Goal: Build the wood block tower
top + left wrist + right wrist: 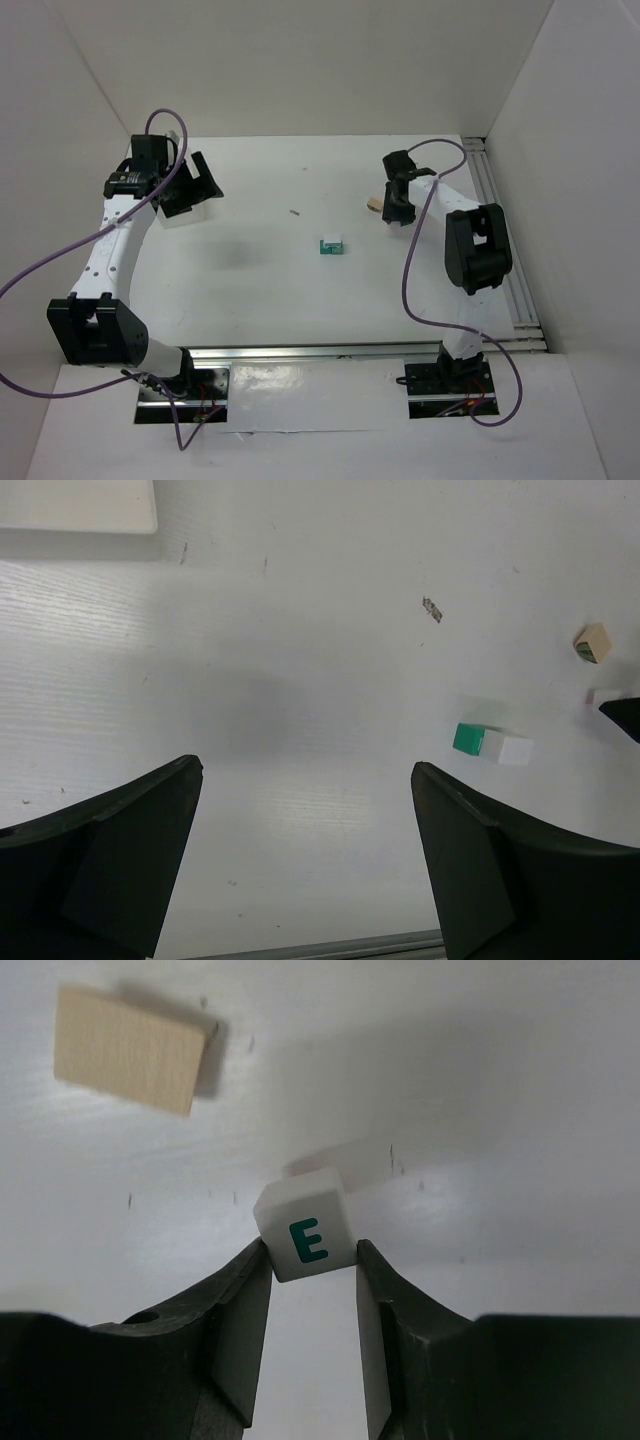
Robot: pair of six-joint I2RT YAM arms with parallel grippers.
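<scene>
The right gripper (312, 1252) grips a white cube (305, 1225); the green block (468, 739) lies to its near left; the left gripper (307, 770) gapes wide

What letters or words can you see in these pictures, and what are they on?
"E", in green, on the white cube gripped by the right pincer.
Tan block: a dark mark on one side, too small to read.
Nothing else readable.

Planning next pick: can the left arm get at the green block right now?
Probably yes. The green block lies on bare table ahead of the open left tool, nothing between; the right tool holds a lettered cube farther off.
</scene>
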